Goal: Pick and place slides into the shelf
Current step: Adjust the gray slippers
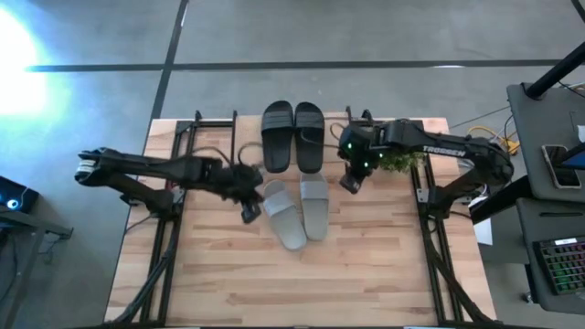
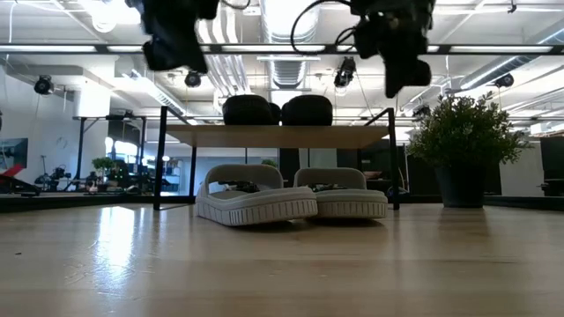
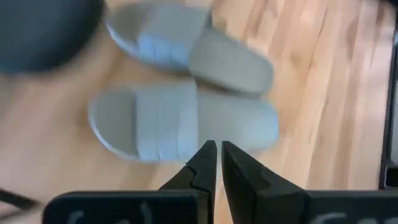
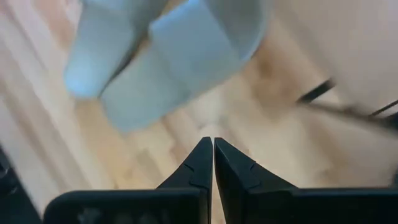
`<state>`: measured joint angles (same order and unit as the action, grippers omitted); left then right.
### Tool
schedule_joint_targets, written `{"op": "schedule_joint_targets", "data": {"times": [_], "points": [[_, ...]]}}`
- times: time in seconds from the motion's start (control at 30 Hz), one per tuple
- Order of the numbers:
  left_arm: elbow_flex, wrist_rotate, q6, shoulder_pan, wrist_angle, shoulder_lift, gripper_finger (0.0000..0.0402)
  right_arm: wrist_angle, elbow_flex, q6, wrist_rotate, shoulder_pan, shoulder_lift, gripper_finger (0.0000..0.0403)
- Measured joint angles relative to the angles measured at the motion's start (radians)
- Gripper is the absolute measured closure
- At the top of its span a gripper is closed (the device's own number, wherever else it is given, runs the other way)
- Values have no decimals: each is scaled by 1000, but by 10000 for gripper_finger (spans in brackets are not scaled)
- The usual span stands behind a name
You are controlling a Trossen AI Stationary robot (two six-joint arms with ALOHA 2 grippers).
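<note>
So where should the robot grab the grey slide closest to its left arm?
Probably by the wide strap of the left grey slide, coming down from above. It lies flat and sole-down on the table, and the arched strap is the raised part the left gripper could close on. Its jaws are nearly shut now, so they must open first.

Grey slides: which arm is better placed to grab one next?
Either. Left gripper hovers beside the left grey slide, right gripper beside the right one. Both empty, fingers shut.
</note>
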<state>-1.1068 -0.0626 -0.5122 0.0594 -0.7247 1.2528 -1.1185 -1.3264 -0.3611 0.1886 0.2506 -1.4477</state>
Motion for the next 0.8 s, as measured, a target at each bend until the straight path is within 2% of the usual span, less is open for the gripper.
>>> {"op": "schedule_joint_targets", "data": {"times": [0.13,0.27,0.37,0.47,0.53,0.63,0.73,0.8], "points": [[138,3,-161,66,76,-9,391,4,96,-5,24,-60,1,394],[300,-13,-395,148,274,-40,391,83,234,-18,21,-119,1,394],[418,-113,-577,199,497,-46,391,204,340,-54,21,-164,3,394],[494,-190,-712,223,651,-22,391,340,418,-90,20,-200,5,394],[511,-208,-747,233,666,5,391,426,453,-103,6,-223,4,394],[516,-210,-740,246,663,58,391,518,476,-90,-90,-263,4,394],[523,-236,-735,270,664,114,392,582,479,-2,-194,-306,5,394],[523,-288,-735,295,663,149,391,614,479,62,-257,-333,5,394]]}}
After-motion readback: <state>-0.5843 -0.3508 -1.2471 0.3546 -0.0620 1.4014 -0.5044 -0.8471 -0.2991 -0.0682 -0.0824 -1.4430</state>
